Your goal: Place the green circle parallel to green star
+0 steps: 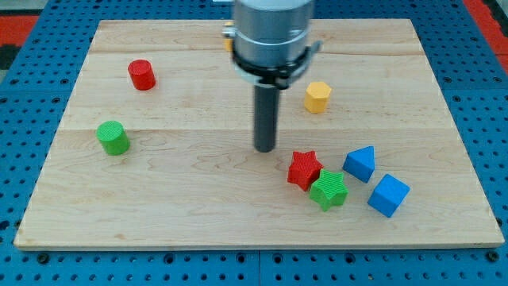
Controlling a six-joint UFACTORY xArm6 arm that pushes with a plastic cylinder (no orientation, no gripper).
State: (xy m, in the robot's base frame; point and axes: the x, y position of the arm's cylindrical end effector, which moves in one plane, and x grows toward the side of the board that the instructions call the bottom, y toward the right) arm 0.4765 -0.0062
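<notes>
I work in what looks like a lab test bench: my wooden desk point(198, 214) sits on a blue perforated base point(24, 95) with a regular grid of holes. Small printed blocks, like the green circle point(113, 137) and green star point(329, 191), lie scattered as props.

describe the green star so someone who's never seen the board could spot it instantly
Start at the wooden board and go to the cluster of four blocks near the view's bottom right. The green star is the lowest of the left pair, touching the red star above-left. It is the only green block there; the green circle sits far left.
</notes>
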